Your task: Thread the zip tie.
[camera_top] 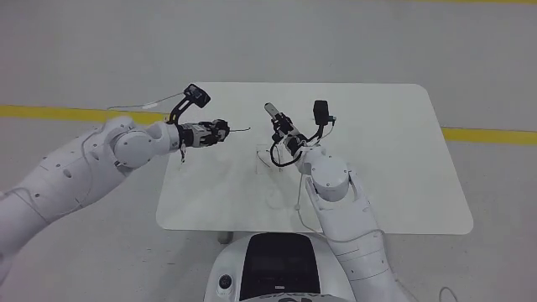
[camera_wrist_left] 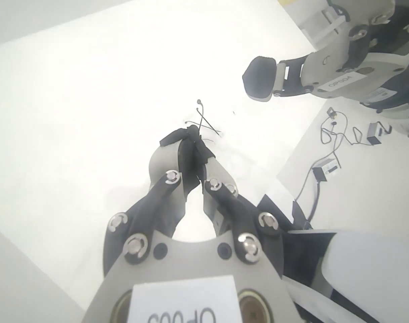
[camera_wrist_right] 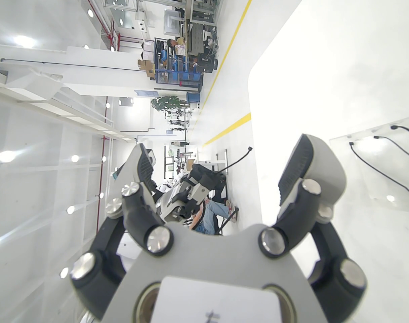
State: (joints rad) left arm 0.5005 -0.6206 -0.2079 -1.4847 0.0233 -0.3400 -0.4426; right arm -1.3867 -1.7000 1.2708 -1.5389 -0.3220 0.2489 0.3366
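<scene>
My left gripper (camera_top: 223, 128) hangs above the left part of the white table (camera_top: 377, 151), shut on a thin black zip tie (camera_top: 240, 129). The tie sticks out toward my right gripper (camera_top: 273, 113), which stands open a short way to the right with nothing between its fingers. In the right wrist view the open right gripper (camera_wrist_right: 222, 144) frames the left gripper (camera_wrist_right: 207, 178) and the zip tie (camera_wrist_right: 236, 161), whose head end points up. In the left wrist view the left gripper (camera_wrist_left: 192, 137) is closed, with thin black ties (camera_wrist_left: 204, 120) showing just past its fingertips.
A clear flat tray (camera_wrist_right: 375, 183) with a few black zip ties (camera_wrist_right: 379, 166) lies on the table beside the right gripper. The table's right half (camera_top: 403, 168) is bare. Cables and small boxes (camera_wrist_left: 328, 166) lie on the floor off the table's edge.
</scene>
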